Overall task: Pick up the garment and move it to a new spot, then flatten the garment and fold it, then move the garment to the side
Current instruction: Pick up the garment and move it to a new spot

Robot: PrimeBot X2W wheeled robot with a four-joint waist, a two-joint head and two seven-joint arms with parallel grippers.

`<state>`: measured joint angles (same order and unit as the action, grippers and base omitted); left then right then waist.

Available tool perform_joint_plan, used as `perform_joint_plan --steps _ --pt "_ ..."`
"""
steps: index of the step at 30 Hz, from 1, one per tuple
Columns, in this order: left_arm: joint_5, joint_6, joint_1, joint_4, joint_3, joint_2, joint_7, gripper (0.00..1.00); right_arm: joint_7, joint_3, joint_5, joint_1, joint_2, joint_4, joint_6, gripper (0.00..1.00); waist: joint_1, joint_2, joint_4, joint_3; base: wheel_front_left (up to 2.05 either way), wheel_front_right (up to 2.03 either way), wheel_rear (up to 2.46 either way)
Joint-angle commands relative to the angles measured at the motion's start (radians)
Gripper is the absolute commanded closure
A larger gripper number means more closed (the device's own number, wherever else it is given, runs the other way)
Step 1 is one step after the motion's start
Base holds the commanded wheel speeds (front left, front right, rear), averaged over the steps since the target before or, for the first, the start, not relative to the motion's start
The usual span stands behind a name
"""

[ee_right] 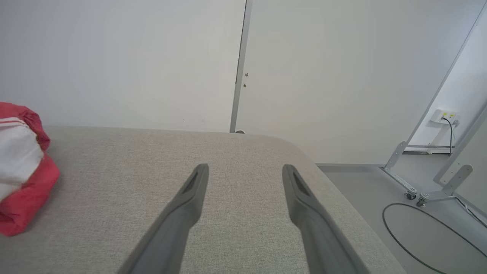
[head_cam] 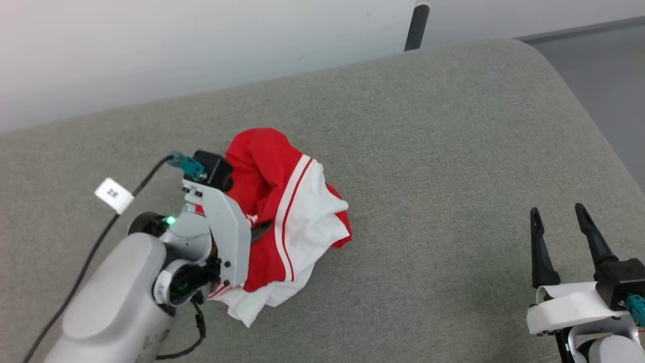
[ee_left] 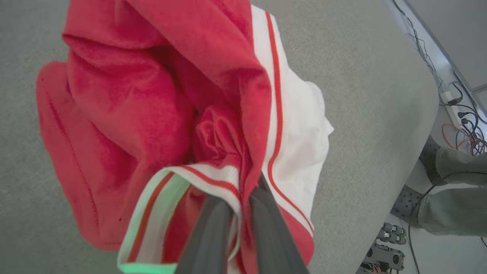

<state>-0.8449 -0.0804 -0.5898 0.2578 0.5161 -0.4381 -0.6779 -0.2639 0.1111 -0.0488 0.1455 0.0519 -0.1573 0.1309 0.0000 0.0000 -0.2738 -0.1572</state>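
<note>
The garment [head_cam: 282,212], a red T-shirt with white sleeves and red-striped trim, lies bunched on the grey padded surface [head_cam: 428,151]. My left gripper [head_cam: 254,229] reaches into its left side, the fingers buried in cloth. In the left wrist view the garment [ee_left: 152,114] hangs crumpled ahead, and my left gripper [ee_left: 243,203] is shut on its striped white trim, with fabric pinched between the two dark fingers. At the lower right my right gripper [head_cam: 557,214] stands open over bare cushion, well clear of the garment. In the right wrist view my right gripper [ee_right: 245,171] holds nothing, with the garment [ee_right: 21,171] at the far left.
The grey surface ends in a rounded edge at the right [head_cam: 594,116], with floor beyond. A dark post [head_cam: 416,27] stands behind the far edge. A tagged black cable [head_cam: 116,196] trails from my left wrist. A person's legs [ee_left: 452,190] and floor cables [ee_left: 460,125] are beside the surface.
</note>
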Motion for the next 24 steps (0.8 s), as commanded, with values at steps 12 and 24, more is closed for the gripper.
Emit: perform_joint_plan --steps 12,24 --pt "-0.009 -0.033 -0.032 -0.004 0.015 -0.014 0.017 0.0 -0.001 -0.009 -0.019 0.001 -0.002 -0.009 0.0 0.0 0.0 0.0 0.043 0.06 0.0 0.0 0.0" --pt "0.033 -0.004 0.115 -0.17 -0.108 -0.095 0.293 0.0 -0.001 -0.065 -0.031 -0.016 0.025 0.003 0.0 0.0 0.0 0.0 0.121 0.156 0.0 0.0 0.0"
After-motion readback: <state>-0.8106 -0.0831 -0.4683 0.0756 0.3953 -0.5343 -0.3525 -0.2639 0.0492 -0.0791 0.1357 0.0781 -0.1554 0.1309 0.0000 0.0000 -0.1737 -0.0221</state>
